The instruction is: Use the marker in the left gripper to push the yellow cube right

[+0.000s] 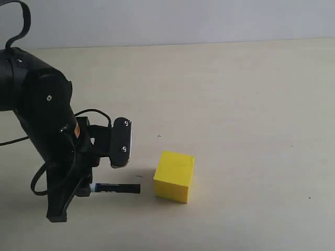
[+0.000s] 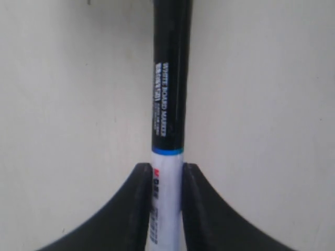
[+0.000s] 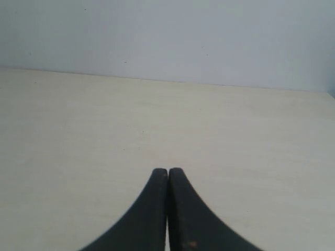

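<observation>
Exterior view: marker [image 1: 118, 188] barrel inside claw [image 1: 87, 188]

Right gripper [image 3: 167, 172], two curved matte black fingers: tips pressed flush together. It hangs over a pale beige matte tabletop [image 3: 246, 136]. Plain light grey wall [image 3: 167, 36] behind.

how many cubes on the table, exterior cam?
1. The yellow cube sits on the table, just right of the marker tip with a small gap. The wrist views show no cube. The left arm may hide some table behind it.
</observation>
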Robot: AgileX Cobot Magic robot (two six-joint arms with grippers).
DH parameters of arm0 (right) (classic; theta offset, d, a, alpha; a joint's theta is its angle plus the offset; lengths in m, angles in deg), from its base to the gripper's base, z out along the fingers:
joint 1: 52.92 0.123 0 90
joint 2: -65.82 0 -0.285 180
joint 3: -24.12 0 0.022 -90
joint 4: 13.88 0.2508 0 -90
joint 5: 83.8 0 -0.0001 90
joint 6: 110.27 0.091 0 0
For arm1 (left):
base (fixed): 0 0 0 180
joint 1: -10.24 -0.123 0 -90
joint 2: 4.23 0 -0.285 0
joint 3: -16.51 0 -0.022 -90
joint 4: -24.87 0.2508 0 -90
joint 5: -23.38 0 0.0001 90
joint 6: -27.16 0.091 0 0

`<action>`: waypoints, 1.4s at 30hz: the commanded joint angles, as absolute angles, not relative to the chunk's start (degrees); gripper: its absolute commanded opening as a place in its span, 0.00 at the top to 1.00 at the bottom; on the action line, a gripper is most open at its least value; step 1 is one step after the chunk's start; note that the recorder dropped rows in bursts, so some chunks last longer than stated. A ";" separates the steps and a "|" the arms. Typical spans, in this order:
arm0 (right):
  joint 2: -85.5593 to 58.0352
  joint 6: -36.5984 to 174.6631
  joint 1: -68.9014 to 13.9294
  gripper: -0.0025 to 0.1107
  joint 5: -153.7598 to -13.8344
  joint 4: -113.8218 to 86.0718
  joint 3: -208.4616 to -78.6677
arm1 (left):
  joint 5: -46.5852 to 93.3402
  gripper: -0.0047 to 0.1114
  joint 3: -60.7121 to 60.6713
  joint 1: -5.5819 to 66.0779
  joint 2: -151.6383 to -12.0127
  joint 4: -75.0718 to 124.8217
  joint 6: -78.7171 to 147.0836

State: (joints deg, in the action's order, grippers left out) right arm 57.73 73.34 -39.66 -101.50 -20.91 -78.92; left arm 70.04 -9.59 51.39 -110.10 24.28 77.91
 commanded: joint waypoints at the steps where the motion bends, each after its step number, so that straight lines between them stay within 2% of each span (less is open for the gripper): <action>1: 58.04 72.86 -39.63 0.98 -101.24 -20.69 -78.67 | 69.57 0.96 -9.22 51.18 -110.07 24.35 77.38; 8: 58.04 72.86 -39.63 0.98 -101.24 -20.69 -78.67 | 61.20 0.96 -9.22 53.70 -110.07 23.18 77.24; 12: 58.04 72.86 -39.63 0.98 -101.24 -20.69 -78.67 | 62.39 0.96 -9.22 56.20 -110.07 22.79 77.40; 21: 58.04 72.86 -39.63 0.98 -100.89 -20.69 -78.67 | 66.96 0.96 -9.22 53.99 -110.07 29.29 71.91; 42: 58.04 72.86 -39.63 0.98 -100.89 -20.69 -78.67 | 60.88 0.96 -9.22 53.49 -115.77 29.88 70.60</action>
State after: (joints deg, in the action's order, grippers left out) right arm 57.73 73.34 -39.66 -101.50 -20.91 -78.92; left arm 61.00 -9.51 53.83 -115.67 29.42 71.11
